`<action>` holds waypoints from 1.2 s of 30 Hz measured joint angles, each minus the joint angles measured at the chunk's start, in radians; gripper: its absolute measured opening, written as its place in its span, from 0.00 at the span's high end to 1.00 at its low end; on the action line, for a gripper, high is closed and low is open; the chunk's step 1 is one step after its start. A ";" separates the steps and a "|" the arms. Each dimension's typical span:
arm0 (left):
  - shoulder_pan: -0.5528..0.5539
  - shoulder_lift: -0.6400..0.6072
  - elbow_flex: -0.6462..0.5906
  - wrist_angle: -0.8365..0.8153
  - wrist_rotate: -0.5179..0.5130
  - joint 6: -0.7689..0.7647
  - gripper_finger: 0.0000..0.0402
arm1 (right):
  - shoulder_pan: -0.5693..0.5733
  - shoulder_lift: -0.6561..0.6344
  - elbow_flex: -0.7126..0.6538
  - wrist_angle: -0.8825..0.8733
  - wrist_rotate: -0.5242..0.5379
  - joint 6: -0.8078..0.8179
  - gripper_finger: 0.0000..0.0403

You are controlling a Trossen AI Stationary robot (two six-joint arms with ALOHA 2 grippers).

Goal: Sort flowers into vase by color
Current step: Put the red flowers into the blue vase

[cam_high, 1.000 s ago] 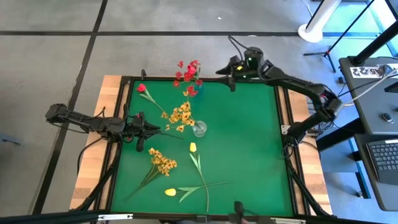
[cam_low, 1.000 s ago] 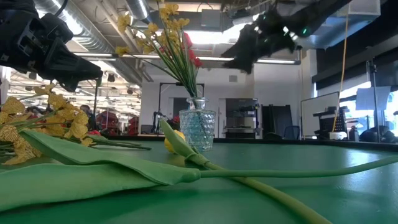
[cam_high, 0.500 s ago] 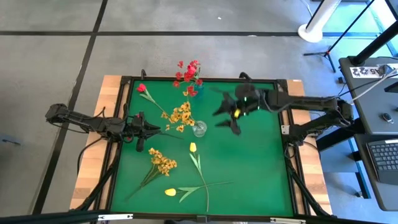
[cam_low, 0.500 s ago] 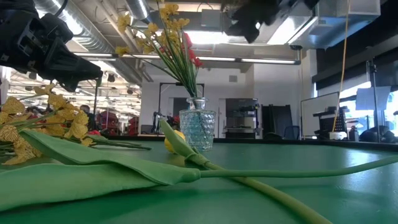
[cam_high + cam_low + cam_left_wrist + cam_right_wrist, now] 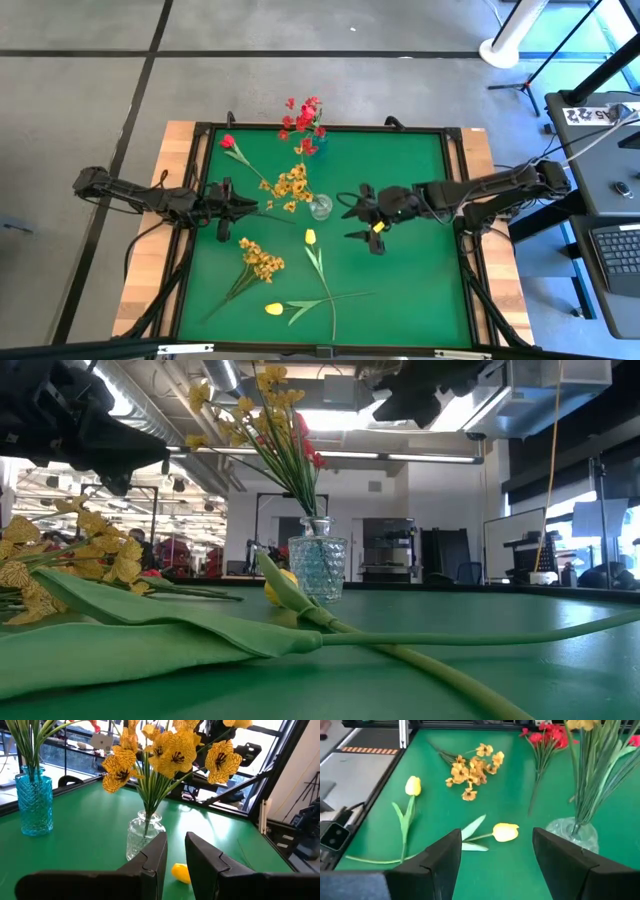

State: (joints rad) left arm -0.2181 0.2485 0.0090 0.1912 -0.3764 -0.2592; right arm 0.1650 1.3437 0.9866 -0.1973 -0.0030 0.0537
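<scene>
A clear glass vase [image 5: 320,208] [image 5: 144,834] holds a yellow-orange spray [image 5: 291,185]. A blue vase [image 5: 318,138] [image 5: 34,802] near the far edge holds red sprays [image 5: 303,118]. Lying on the green mat are a red bloom [image 5: 228,142], a yellow spray [image 5: 262,260] and two yellow tulips [image 5: 310,237] [image 5: 274,309]. My right gripper [image 5: 352,217] [image 5: 497,855] hovers wide open just right of the clear vase, pointing toward the table's left, with the closer tulip [image 5: 505,832] ahead of it. My left gripper [image 5: 243,207] [image 5: 175,851] waits left of the clear vase, its fingers a narrow gap apart.
A black frame [image 5: 456,200] borders the mat, with wooden margins beyond it. A long green leaf and stem [image 5: 300,625] lie in the foreground of the low view. The mat's right half [image 5: 420,280] is bare green surface.
My right arm has swung from the far edge out over the mat, toward the near-left and downward, and now stops beside the clear vase with its fingers wide apart. The flowers and vases have stayed in place.
</scene>
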 joint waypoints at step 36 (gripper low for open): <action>0.212 0.329 0.349 -0.756 0.017 -0.613 0.39 | 0.018 0.000 -0.007 0.046 0.067 -0.062 0.40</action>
State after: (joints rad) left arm -0.0060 0.5780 0.3579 -0.5648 -0.3594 -0.8721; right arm 0.1829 1.3441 0.9798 -0.1509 0.0643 -0.0086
